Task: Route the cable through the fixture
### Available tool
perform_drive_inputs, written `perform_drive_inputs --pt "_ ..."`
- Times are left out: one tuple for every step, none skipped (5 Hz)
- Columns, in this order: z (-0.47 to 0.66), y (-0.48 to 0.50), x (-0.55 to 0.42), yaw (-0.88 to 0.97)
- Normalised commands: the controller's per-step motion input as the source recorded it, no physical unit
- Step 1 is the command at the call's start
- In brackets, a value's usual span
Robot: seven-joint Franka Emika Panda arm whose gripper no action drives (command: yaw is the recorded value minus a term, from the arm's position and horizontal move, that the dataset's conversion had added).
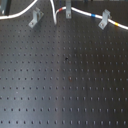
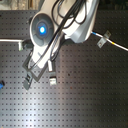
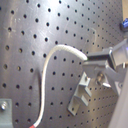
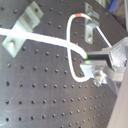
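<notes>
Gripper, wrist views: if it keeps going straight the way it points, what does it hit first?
Most likely the black perforated board, which fills the background ahead of the gripper in both wrist views. The thin white cable is pinched at the fingertips. A grey metal bracket sits close by; depth is unclear.

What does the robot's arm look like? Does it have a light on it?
In the second exterior view the arm is white and rounded, with black cables looping over it. A round grey disc holds a glowing blue light. In both wrist views the claw looks like grey metal, with a tiny green mark on the cable beside it.
</notes>
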Motion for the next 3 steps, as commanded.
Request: perform_drive_inputs --pt "0.32 0.124 -0.165 -0.76" --pt "0.28 0.080 -0.164 -0.75" --pt "0.21 -0.008 -0.124 -0.67"
